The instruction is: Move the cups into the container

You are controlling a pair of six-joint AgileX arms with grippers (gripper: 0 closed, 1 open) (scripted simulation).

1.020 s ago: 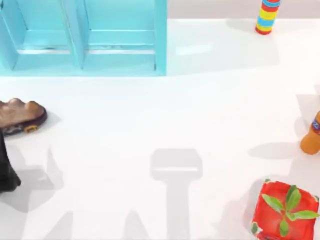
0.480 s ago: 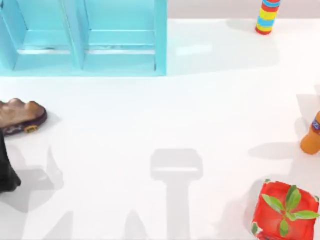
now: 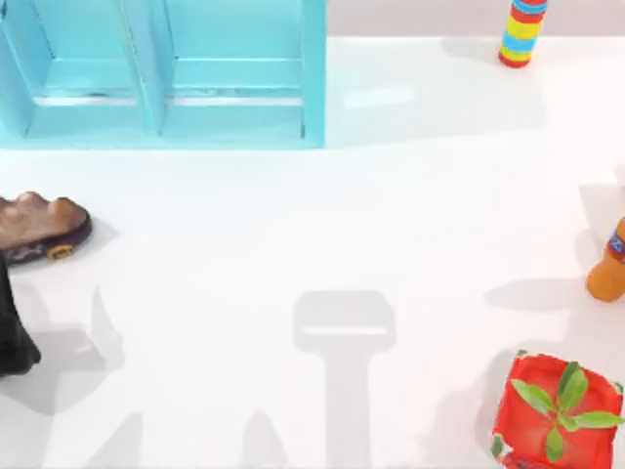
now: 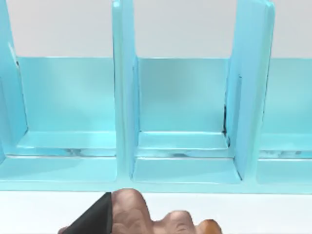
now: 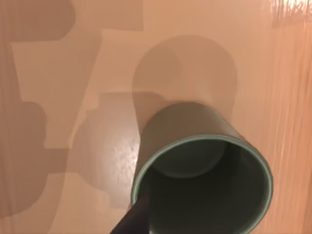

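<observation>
Gripping the olive-grey cup (image 5: 202,173) by its rim, right gripper finger (image 5: 134,219) inside the mouth | left arm (image 3: 14,337) parked at table's (image 3: 322,225) left edge, fingers' state unclear.

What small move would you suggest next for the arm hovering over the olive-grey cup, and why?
Probably settle the right tool onto the rim of the olive-grey cup, which sits directly beneath it; whether it is gripped is unclear. The blue container shows vacant compartments to receive it. The left arm is parked at the table's left edge.
</observation>
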